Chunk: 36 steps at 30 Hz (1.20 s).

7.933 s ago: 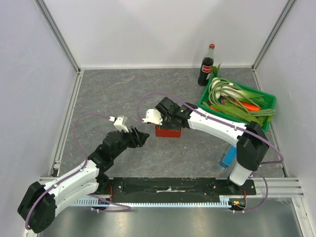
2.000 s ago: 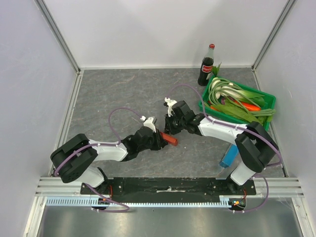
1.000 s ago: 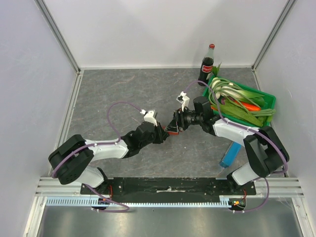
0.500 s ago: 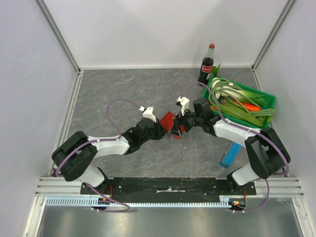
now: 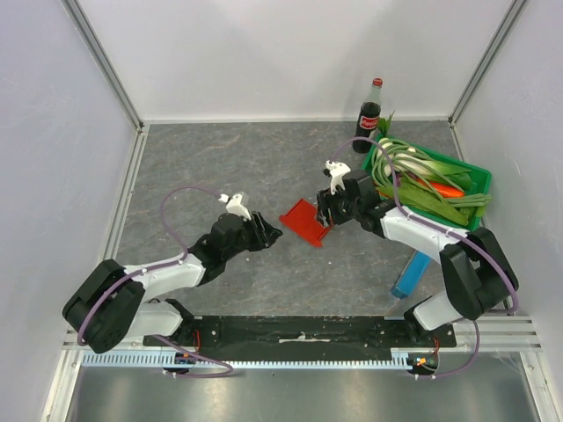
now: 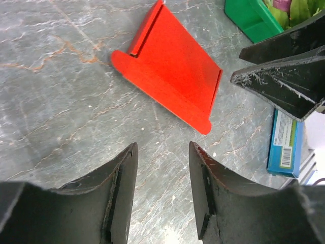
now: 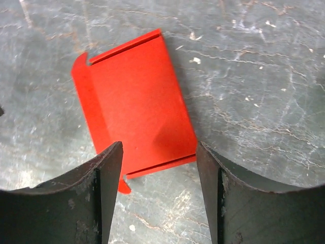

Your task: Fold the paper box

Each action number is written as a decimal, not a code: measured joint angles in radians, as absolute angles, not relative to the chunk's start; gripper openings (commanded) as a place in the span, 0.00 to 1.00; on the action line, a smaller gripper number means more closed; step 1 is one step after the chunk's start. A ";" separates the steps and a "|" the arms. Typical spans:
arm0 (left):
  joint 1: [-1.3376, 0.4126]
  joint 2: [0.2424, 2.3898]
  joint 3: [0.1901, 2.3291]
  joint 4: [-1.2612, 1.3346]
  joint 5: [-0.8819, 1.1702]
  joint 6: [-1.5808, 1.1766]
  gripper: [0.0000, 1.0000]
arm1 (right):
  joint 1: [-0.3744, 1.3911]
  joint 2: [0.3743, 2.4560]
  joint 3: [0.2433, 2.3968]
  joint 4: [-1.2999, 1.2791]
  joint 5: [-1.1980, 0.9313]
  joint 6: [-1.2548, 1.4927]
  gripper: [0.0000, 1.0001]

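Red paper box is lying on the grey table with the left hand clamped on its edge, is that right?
No. The red paper box lies on the grey table, but the left hand is open and clear of it, as the left wrist view shows.

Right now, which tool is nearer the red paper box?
Right. The right tool hovers over one edge of the paper box; the left tool sits apart, on its left.

Grey table (image 5: 202, 167): paper box (image 5: 302, 221), crate (image 5: 484, 189), bottle (image 5: 368, 123), blue box (image 5: 409, 277).
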<state>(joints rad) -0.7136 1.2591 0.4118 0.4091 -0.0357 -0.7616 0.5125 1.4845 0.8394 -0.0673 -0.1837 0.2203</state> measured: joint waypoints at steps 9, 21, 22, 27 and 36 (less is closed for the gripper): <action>-0.590 1.343 0.374 0.533 0.168 -0.861 0.60 | 0.426 1.653 0.890 -0.036 -0.159 0.317 0.42; -0.544 1.419 0.406 0.577 0.239 -0.875 0.61 | 0.414 1.533 0.793 -0.055 -0.138 0.422 0.53; -0.544 1.420 0.406 0.580 0.240 -0.875 0.62 | 0.411 1.533 0.783 -0.049 -0.142 0.433 0.49; -0.538 1.421 0.409 0.576 0.242 -0.875 0.70 | 0.388 1.542 0.732 -0.003 -0.182 0.481 0.42; -0.489 1.427 0.471 0.545 0.240 -0.870 0.73 | 0.358 1.564 0.708 0.078 -0.237 0.502 0.50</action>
